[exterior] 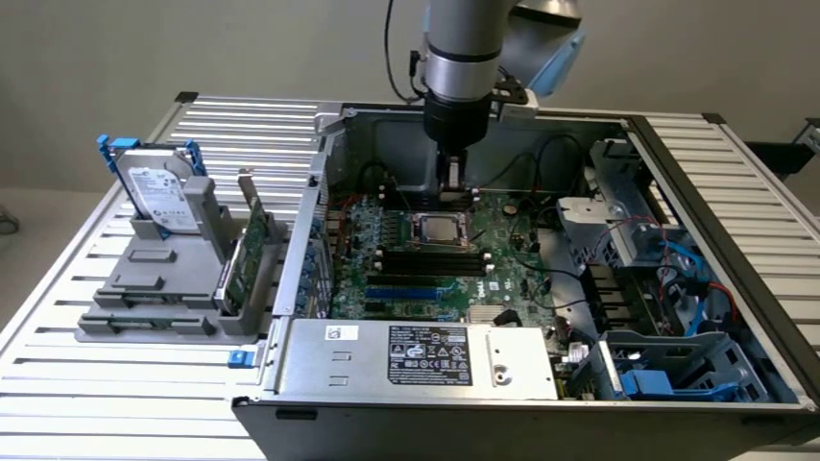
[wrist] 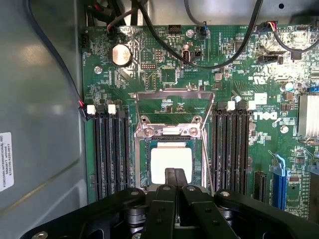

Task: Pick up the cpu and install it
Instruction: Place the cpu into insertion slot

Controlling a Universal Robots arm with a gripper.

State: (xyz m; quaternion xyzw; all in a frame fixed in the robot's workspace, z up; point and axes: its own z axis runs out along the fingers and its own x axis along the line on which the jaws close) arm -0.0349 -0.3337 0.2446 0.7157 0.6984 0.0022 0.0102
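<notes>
The cpu (wrist: 171,158), a silvery-white square chip, lies flat inside the motherboard socket (wrist: 143,149), whose metal load plate (wrist: 172,95) is swung up and open. In the exterior view the cpu (exterior: 437,229) sits in the middle of the green board inside the open computer case. My gripper (wrist: 176,175) hangs directly over the chip's near edge with its two black fingers pressed together and nothing between them. Seen from outside, the gripper (exterior: 452,199) points straight down just behind the socket.
Black memory slots (wrist: 107,149) flank the socket on both sides. Black cables (wrist: 219,55) cross the board beyond it. The case walls (exterior: 321,182) enclose the board, and the power supply (exterior: 423,355) lies in front. A hard drive (exterior: 164,197) stands in a grey holder at the exterior view's left.
</notes>
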